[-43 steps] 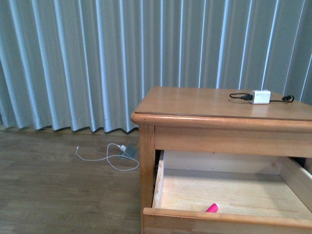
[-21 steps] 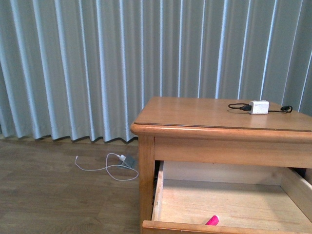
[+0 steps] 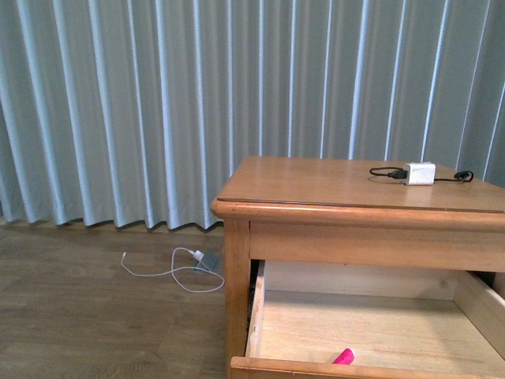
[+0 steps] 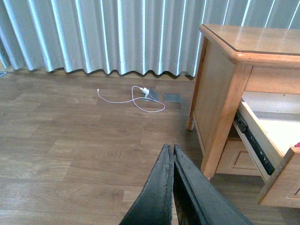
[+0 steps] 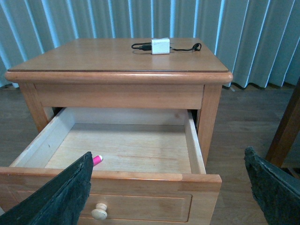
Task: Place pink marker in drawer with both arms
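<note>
The pink marker point(image 3: 343, 356) lies on the pale floor of the open drawer point(image 3: 256, 312), close behind its front panel. In the right wrist view the marker point(image 5: 97, 160) shows just past one black finger point(image 5: 65, 197). My right gripper point(image 5: 168, 157) is open and wide, held in front of the drawer's panel point(image 5: 140, 206) and above the round knob point(image 5: 99, 212), with nothing between its fingers. My left gripper point(image 4: 169, 147) is shut and empty, hanging over the wooden floor to the left of the drawer's side point(image 4: 255, 145). Neither arm shows in the front view.
A white charger block point(image 3: 419, 173) with a black cable sits on the nightstand top point(image 3: 316, 181). A white cable point(image 4: 140, 96) lies on the floor by the curtain point(image 3: 118, 110). A dark wooden post point(image 5: 286, 131) stands to the nightstand's right.
The front view shifted during the first half second, so the nightstand sits lower in the picture; it has been steady since. The marker stays in the same spot in the drawer.
</note>
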You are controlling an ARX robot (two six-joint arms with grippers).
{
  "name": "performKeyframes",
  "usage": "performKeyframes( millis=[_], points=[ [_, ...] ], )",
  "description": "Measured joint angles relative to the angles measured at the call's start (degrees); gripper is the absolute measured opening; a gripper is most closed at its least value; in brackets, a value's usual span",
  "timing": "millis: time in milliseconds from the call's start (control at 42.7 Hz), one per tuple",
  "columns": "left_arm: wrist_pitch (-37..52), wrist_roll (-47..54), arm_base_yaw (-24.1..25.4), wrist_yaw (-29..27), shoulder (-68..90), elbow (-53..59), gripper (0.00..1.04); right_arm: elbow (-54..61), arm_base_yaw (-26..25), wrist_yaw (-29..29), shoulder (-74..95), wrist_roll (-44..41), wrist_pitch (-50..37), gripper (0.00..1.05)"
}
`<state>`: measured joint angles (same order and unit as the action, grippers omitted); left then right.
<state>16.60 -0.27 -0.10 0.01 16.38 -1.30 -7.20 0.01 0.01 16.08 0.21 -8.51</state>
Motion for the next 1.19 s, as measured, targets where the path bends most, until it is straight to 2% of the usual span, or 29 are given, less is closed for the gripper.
performKeyframes(
  millis=[375, 468, 632, 820, 960, 1101, 1194],
  points=[
    [-6.58, 0.0, 0.0, 0.0, -6.54, 0.0, 0.04, 0.0, 0.0, -0.02, 0.0, 0.02, 0.0, 0.96],
    [-16.0, 0.02, 0.0, 0.02, -14.8, -0.02, 0.04, 0.0, 0.0, 0.04, 0.0, 0.02, 0.0, 0.96],
    [-16.48, 0.0, 0.0, 0.02, -16.06, -0.02, 0.04, 0.0, 0.0, 0.04, 0.0, 0.02, 0.0, 0.96],
    [-16.48, 0.0, 0.0, 0.02, -16.09, -0.02, 0.46, -0.04, -0.02, -0.24, 0.07, -0.22, 0.26, 0.96],
    [-16.48, 0.0, 0.0, 0.02, -16.09, -0.02, 0.76, -2.32, 1.42, -2.16, 3.83, -2.16, 11.19, 0.96],
    [-16.48, 0.0, 0.0, 0.02, -16.09, -0.02, 1.0, -5.53, 2.08, -4.24, 13.77, -1.62, 15.47, 0.96],
    [-16.48, 0.02, 0.0, 0.02, -16.09, -0.02, 0.98, -9.07, 2.45, -5.64, 25.33, 0.11, 13.68, 0.96]
  ],
)
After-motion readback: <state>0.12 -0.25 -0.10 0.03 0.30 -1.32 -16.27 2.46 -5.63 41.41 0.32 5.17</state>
